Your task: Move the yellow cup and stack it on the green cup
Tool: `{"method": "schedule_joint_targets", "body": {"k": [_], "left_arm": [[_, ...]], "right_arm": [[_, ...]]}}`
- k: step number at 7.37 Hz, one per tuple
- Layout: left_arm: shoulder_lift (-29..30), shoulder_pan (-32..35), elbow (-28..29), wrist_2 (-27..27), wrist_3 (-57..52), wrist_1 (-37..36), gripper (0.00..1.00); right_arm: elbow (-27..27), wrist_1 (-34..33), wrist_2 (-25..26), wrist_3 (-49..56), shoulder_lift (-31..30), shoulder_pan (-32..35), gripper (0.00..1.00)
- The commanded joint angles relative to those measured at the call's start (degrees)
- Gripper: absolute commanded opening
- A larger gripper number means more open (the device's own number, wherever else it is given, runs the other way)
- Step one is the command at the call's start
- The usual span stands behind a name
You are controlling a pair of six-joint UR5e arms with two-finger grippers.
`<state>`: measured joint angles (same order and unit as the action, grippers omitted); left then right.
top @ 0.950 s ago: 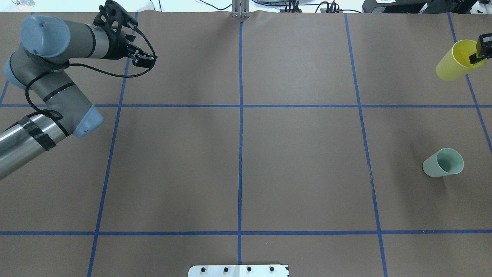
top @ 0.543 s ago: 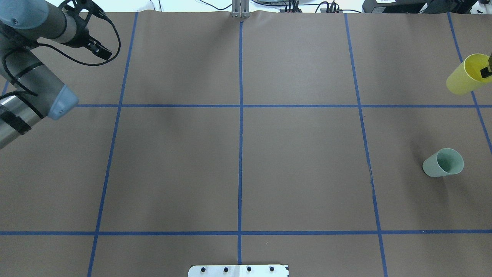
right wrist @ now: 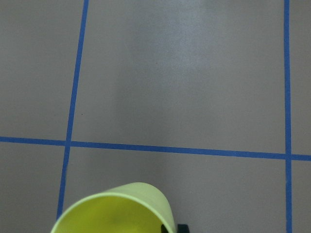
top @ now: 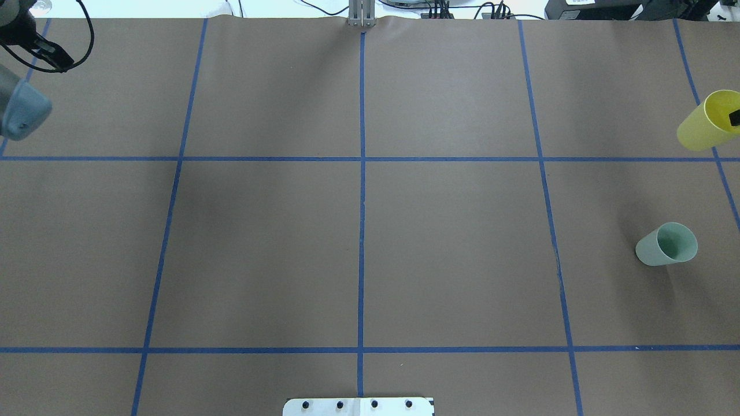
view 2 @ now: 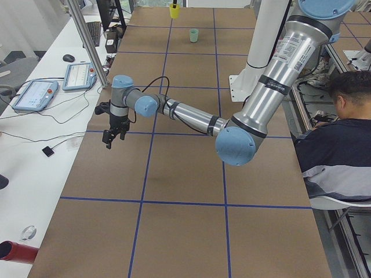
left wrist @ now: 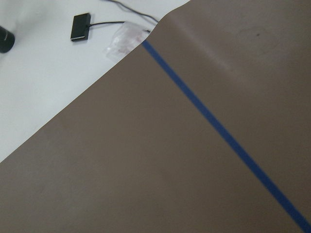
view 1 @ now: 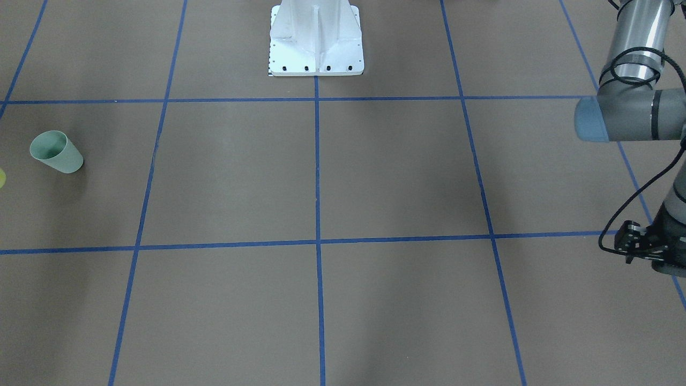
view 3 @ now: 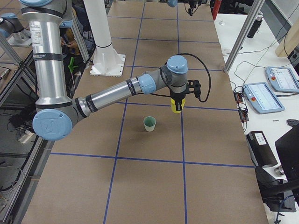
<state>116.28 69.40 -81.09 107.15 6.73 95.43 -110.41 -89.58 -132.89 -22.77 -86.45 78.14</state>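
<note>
I get even, fairly bright light from above on every feed. Shadows are faint and soft: a dim smudge by the green cup (top: 665, 245) in the overhead view, and broad grey bands across the table (view 1: 375, 177) from the front. In the right wrist view a pale sheen lies on the brown surface, and the yellow cup (right wrist: 116, 208) looks soft at the bottom edge. The left wrist view is slightly blurred, its white margin nearly blown out

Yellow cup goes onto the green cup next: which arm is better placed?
Right. The right gripper grips the yellow cup by its rim, close to the green cup. The left gripper is empty at the table's opposite end.
</note>
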Motion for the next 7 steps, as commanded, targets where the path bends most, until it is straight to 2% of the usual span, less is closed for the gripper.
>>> {"method": "schedule_joint_targets", "body": {"k": [1, 3, 5, 6, 7], "left_arm": [[-4.56, 7.90, -0.38, 11.86, -3.79, -2.53, 1.00], [-10.09, 9.79, -0.03, 13.52, -5.85, -2.53, 1.00], [-15.61, 13.82, -0.73, 21.91, -6.20, 0.08, 1.00], [-19.39, 15.14, -2.82, 23.96, -6.11, 2.80, 1.00], [-20.91, 15.24, -5.54, 24.33, -6.02, 2.48, 1.00]], "right_arm": [[-0.15, 0.01, -0.26, 0.00, -0.12, 0.00, 0.00], [-1.81, -0.07, -3.06, -0.26, -2.22, 0.00, 0.00], [-4.89, 0.01, -4.92, -0.35, -6.43, -0.53, 0.00], [-5.60, 1.15, -4.92, -0.52, -9.50, -1.66, 0.00], [-5.52, 5.59, -4.92, -1.13, -13.88, -2.98, 0.00]]}}
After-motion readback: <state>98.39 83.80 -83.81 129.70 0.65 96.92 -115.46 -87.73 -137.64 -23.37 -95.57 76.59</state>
